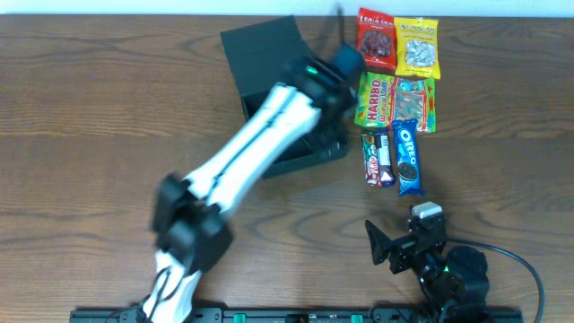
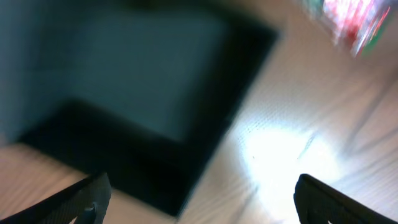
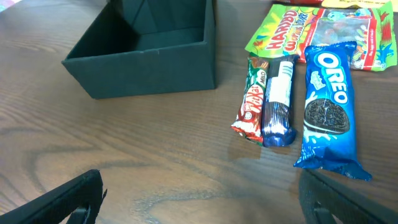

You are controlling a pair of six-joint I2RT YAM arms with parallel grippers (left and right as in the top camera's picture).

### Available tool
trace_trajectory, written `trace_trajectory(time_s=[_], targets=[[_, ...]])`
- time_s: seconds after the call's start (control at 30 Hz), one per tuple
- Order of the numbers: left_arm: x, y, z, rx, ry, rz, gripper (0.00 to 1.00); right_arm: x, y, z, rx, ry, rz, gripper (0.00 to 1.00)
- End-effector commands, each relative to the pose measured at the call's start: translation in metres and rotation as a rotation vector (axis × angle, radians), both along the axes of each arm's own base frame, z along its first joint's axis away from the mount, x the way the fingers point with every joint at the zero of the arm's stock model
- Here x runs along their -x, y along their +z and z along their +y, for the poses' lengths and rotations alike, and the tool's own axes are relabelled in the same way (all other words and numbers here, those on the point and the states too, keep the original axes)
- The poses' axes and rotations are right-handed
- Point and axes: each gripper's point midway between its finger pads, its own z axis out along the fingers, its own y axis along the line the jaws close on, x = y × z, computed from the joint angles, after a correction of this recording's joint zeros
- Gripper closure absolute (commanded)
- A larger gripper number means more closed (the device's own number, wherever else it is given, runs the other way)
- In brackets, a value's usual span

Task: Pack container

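The dark charcoal container (image 1: 262, 61) stands open at the back middle of the table, its flap lid raised. In the right wrist view the container (image 3: 149, 53) is at upper left. My left gripper (image 1: 344, 61) hovers, motion-blurred, over the container's right side, next to the snacks. The left wrist view is blurred: the container (image 2: 143, 93) fills the upper left, and my left gripper (image 2: 202, 202) is open with nothing between its fingers. My right gripper (image 1: 399, 235) rests low near the front edge. In its own view the right gripper (image 3: 202, 199) is open over bare wood.
Snack packets lie right of the container: a red packet (image 1: 376, 38), a yellow packet (image 1: 418, 47), a Haribo bag (image 1: 375, 97), a KitKat bar (image 3: 252, 99), a dark blue bar (image 3: 278, 102) and an Oreo pack (image 3: 328, 112). My left arm (image 1: 242, 157) crosses the table diagonally.
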Motion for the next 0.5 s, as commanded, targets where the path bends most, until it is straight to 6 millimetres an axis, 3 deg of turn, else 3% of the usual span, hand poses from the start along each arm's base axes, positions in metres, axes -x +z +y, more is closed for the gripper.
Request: trace_trajectory(time_s=[0.0, 0.1, 0.23, 0.37, 0.47], targets=[[-0.021, 0.072, 0.038, 0.202, 0.356, -0.102, 0.05, 0.001, -0.001, 0.001, 0.011, 0.012, -0.007, 0.01], [-0.038, 0.086, 0.077, 0.255, 0.55, -0.116, 0.05, 0.001, -0.001, 0.001, 0.011, 0.012, -0.007, 0.01], [-0.049, 0.072, 0.098, 0.294, 0.643, -0.035, 0.05, 0.001, -0.001, 0.001, 0.011, 0.012, -0.007, 0.01], [-0.058, 0.041, 0.114, 0.245, 0.7, 0.04, 0.05, 0.001, -0.001, 0.001, 0.011, 0.012, -0.007, 0.01], [-0.057, 0.002, 0.113, 0.181, 0.79, 0.139, 0.05, 0.001, -0.001, 0.001, 0.011, 0.012, -0.007, 0.01]])
